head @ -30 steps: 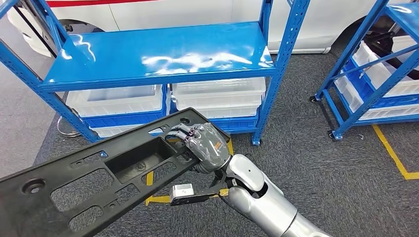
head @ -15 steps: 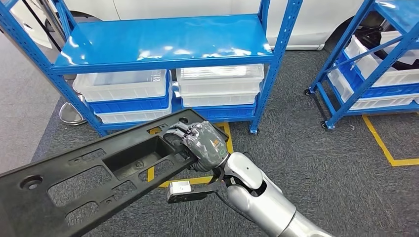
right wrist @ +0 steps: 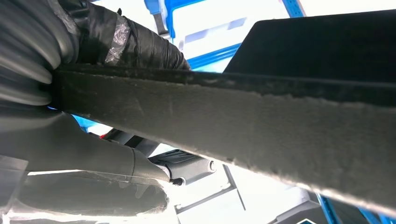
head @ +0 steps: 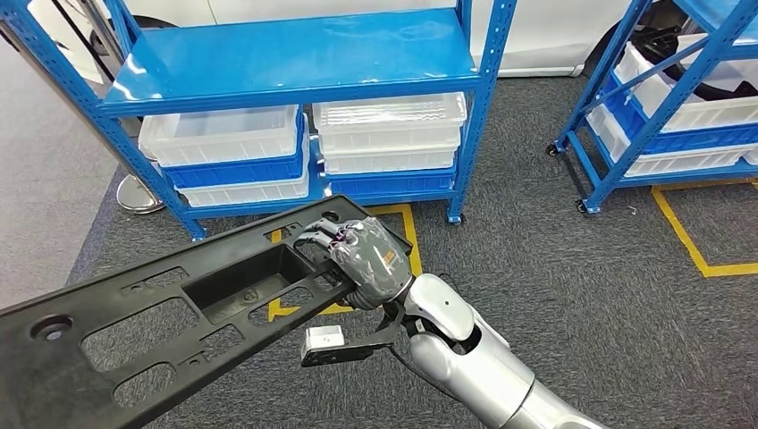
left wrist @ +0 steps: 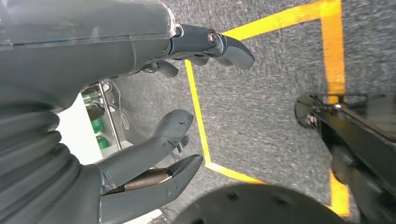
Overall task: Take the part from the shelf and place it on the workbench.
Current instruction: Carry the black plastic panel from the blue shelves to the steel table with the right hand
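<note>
The right hand point(head: 368, 261) grips a long black part point(head: 161, 313) stretching toward the lower left of the frame, clear of the blue shelf point(head: 286, 58) at upper centre. The left hand point(left wrist: 116, 93) hangs with fingers spread, holding nothing. Placing on the table remains.

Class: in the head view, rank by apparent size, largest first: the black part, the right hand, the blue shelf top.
1-2. Blue shelf top and black part: similar; the part is nearer, so unsure.
3. Right hand: smallest.
</note>
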Controlling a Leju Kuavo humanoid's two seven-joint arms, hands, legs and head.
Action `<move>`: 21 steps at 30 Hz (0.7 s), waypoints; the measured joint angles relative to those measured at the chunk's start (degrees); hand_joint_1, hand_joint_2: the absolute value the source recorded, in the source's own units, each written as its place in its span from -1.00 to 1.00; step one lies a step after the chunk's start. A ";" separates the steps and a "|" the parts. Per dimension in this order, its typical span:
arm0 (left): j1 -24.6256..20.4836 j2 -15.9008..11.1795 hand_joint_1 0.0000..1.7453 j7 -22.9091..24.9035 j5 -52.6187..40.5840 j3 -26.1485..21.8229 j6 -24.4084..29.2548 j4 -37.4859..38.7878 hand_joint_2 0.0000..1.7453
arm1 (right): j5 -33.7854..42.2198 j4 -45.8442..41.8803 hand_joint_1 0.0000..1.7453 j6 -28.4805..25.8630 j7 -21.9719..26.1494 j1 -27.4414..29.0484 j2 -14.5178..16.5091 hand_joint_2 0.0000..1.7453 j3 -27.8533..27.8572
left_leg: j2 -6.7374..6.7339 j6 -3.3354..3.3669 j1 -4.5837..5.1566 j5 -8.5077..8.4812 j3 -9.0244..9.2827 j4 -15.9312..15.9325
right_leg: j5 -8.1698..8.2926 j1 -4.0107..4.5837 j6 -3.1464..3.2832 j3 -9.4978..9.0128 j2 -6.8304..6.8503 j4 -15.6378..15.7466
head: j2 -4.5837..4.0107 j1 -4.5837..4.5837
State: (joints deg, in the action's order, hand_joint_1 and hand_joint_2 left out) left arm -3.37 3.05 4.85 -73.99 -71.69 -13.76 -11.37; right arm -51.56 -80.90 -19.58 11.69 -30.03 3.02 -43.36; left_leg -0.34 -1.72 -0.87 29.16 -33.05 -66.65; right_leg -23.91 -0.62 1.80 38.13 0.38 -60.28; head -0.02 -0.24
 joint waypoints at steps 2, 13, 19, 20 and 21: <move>-0.10 -0.05 -1.00 -0.01 0.00 0.00 0.02 0.00 1.00 | 0.02 -0.04 1.00 0.00 -0.02 -0.07 0.07 1.00 -0.01 | 0.27 0.60 0.29 0.69 4.97 7.49 | 1.10 0.06 -0.59 0.55 -0.02 0.08 | 0.01 -0.02; -0.14 -0.01 -1.00 -0.07 0.02 -0.07 0.01 0.02 1.00 | 0.20 0.12 1.00 0.19 -0.15 -0.27 -0.09 1.00 -0.13 | -0.31 3.44 0.82 -4.86 -1.29 9.31 | -7.52 -0.08 -2.50 2.84 -0.25 -14.74 | 0.00 -0.05; -0.10 0.25 -1.00 -0.15 0.77 -0.26 -0.03 0.02 1.00 | 0.23 0.07 1.00 0.60 -0.19 -0.74 0.02 1.00 -0.19 | -0.33 2.11 0.94 -7.04 -4.54 8.04 | -7.20 0.92 -0.82 -8.70 -0.13 1.57 | -0.01 -0.04; -0.09 0.22 -1.00 -0.17 0.91 -0.36 -0.03 0.02 1.00 | 0.25 0.08 1.00 0.71 -0.24 -0.80 0.02 1.00 -0.20 | -0.33 1.75 0.89 -7.36 -4.68 8.18 | -6.81 0.79 -0.62 -8.62 -0.12 1.97 | -0.01 -0.06; -0.09 0.22 -1.00 -0.21 0.97 -0.44 0.01 0.02 1.00 | 0.27 0.09 1.00 0.80 -0.28 -0.85 0.03 1.00 -0.20 | -0.26 1.41 0.84 -7.07 -4.91 7.99 | -6.25 0.59 -0.33 -8.43 -0.15 2.32 | -0.01 -0.04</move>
State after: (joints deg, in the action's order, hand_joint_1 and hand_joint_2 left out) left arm -3.47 3.27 4.64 -73.01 -72.13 -13.75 -11.34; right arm -51.29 -80.81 -18.79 11.41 -30.88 3.05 -43.57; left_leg -0.60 -0.31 -0.04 22.09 -37.96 -58.66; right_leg -30.16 -0.03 1.47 29.70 0.23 -57.97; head -0.02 -0.28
